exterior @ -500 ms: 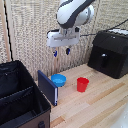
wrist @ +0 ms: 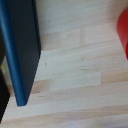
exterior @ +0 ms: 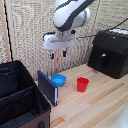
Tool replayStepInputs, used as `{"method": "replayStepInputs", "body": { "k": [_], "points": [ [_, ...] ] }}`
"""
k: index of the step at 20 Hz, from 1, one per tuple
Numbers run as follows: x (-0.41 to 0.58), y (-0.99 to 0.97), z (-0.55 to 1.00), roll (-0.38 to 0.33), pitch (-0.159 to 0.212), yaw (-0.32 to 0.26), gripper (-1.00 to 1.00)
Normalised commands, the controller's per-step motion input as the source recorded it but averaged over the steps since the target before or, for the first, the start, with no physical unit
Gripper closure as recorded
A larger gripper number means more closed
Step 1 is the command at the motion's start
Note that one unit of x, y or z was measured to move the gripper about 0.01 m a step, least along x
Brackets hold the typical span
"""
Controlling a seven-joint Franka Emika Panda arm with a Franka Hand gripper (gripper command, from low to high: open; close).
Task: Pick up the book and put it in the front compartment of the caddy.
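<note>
The book point(exterior: 47, 88), thin and dark navy, stands upright on edge just to the right of the caddy point(exterior: 39, 113). In the wrist view the book point(wrist: 22, 50) fills one side as a dark blue slab over the wooden table. The caddy is a black fabric box split by a partition point(exterior: 17, 94) into two sections that look empty; I cannot tell which is the front compartment. My gripper point(exterior: 58, 54) hangs open above the book and bowl, well clear of both, with nothing between its fingers.
A light-blue bowl point(exterior: 58, 80) sits right beside the book. A red cup point(exterior: 82, 84) stands to its right and shows at the wrist view's edge point(wrist: 124, 30). A glossy black machine point(exterior: 110, 52) occupies the back right. A woven screen stands behind the table.
The gripper has come down and slightly toward the exterior view's left, closer over the book. The book, bowl and cup have not moved.
</note>
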Motion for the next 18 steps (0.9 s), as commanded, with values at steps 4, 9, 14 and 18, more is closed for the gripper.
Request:
{"method": "replayStepInputs", "body": {
  "k": [4, 9, 14, 18],
  "points": [
    [0.075, 0.49, -0.29, -0.063, 0.013, 0.056, -1.00],
    [0.129, 0.35, -0.31, -0.052, 0.002, 0.046, -1.00],
    [0.087, 0.28, -0.21, -0.001, 0.000, 0.032, -1.00],
    [0.124, 0.09, -0.34, -0.017, 0.000, 0.055, -1.00]
  ]
}}
